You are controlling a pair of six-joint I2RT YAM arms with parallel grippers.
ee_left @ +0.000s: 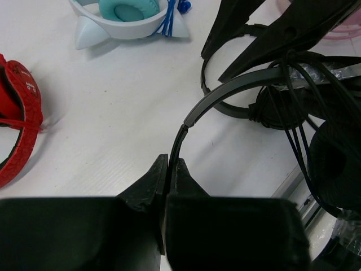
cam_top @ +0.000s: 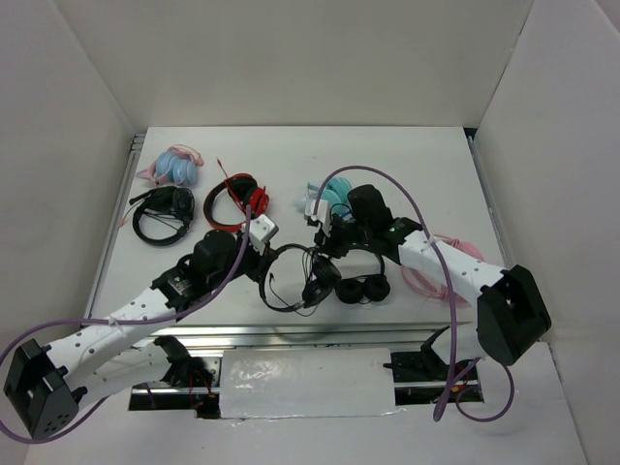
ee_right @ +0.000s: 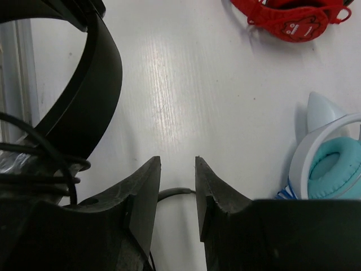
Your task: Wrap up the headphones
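Note:
The black headphones (cam_top: 268, 295) are held up over the table's near middle, with small round earcups (cam_top: 363, 290) to the right. My left gripper (cam_top: 263, 263) is shut on the slim headband (ee_left: 225, 90), which runs up and right from its jaws (ee_left: 171, 161). Thin cable strands (ee_left: 293, 135) cross the earcups (ee_left: 276, 110). My right gripper (cam_top: 325, 247) hovers over the headphones, open (ee_right: 177, 161), with a short curve of black cable (ee_right: 177, 193) lying between its fingers, unclamped. A black headband (ee_right: 101, 84) shows at the upper left of the right wrist view.
Red headphones (cam_top: 237, 199), a black mic headset (cam_top: 163, 215) and blue-pink headphones (cam_top: 176, 167) lie at the back left. Teal cat-ear headphones (cam_top: 329, 192) sit behind the right gripper. Pink headphones (cam_top: 446, 262) lie right. The table's metal front edge (cam_top: 291, 334) is close.

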